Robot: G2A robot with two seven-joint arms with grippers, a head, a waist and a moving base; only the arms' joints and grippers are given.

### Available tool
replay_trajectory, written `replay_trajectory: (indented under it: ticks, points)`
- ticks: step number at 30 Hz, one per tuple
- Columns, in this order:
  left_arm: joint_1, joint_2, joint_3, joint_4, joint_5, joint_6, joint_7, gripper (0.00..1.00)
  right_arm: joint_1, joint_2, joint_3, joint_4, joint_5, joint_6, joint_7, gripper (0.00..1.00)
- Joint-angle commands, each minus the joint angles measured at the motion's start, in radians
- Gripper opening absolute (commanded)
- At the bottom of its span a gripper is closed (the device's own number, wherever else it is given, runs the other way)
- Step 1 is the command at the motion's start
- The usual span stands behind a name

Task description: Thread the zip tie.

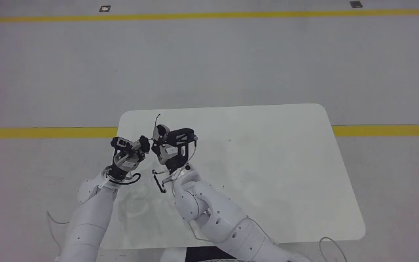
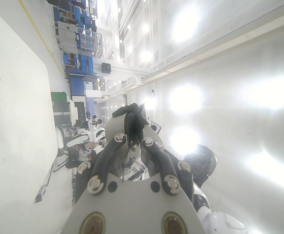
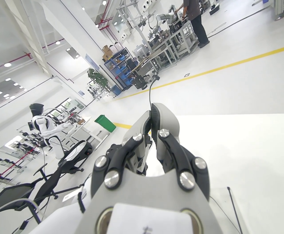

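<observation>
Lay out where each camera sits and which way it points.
Top: above the arms, looking down at the table; both arms show.
Left wrist: behind the left gripper, facing the ceiling lights.
Right wrist: behind the right gripper, facing across the table to the hall floor.
Shared: the zip tie, pinched in both wrist views.

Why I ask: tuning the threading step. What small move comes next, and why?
Probably ease the left gripper toward the tie head: the right gripper's fingers are shut on the tie, its head sticks out free, and the grippers are close.
</observation>
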Motion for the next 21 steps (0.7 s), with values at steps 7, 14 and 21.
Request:
replay_trajectory:
  ticks: [7,14,21]
  points:
    - [0.0,0.0,0.0,0.0,0.0,0.0,0.0,0.0,0.001,-0.001,-0.001,0.007,0.001,0.003,0.003,0.0]
    - [0.0,0.0,0.0,0.0,0.0,0.0,0.0,0.0,0.001,0.0,-0.003,0.011,-0.001,0.001,0.013,0.0]
    - [0.0,0.0,0.0,0.0,0.0,0.0,0.0,0.0,0.001,0.0,-0.003,0.016,-0.008,-0.003,0.025,0.0]
